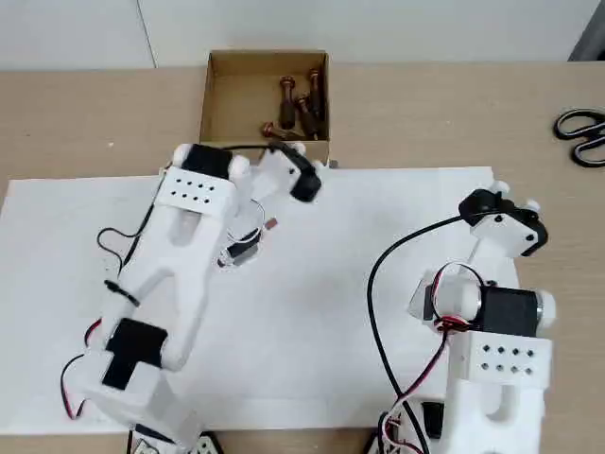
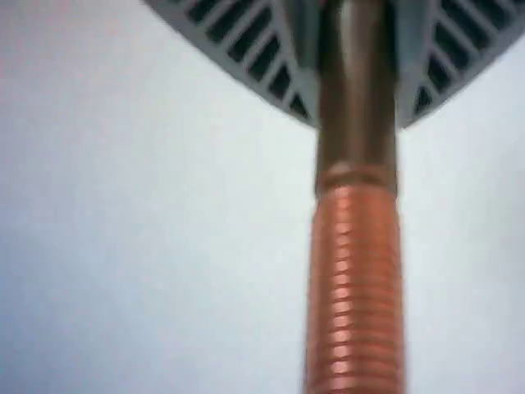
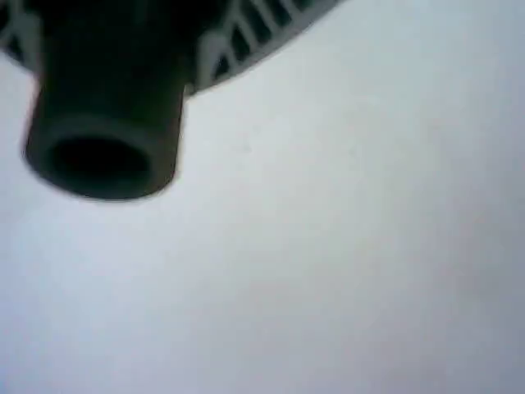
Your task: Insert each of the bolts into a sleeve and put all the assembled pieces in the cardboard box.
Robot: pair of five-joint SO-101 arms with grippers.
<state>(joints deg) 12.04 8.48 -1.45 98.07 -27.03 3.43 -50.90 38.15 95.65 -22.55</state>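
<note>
Bolt [image 2: 357,271] in left gripper [image 2: 357,37] — sleeve [image 3: 102,123] in right gripper [image 3: 111,25]

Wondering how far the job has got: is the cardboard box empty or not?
Not empty. The cardboard box holds several coppery bolt pieces, bunched along one side.

The cardboard box [image 1: 236,104] stands at the table's [image 1: 76,123] far side, just behind the paper sheet [image 1: 321,312]; perhaps four assembled pieces [image 1: 301,102] lie in its right half. Well right of the sheet lie scissors [image 1: 581,135].
</note>
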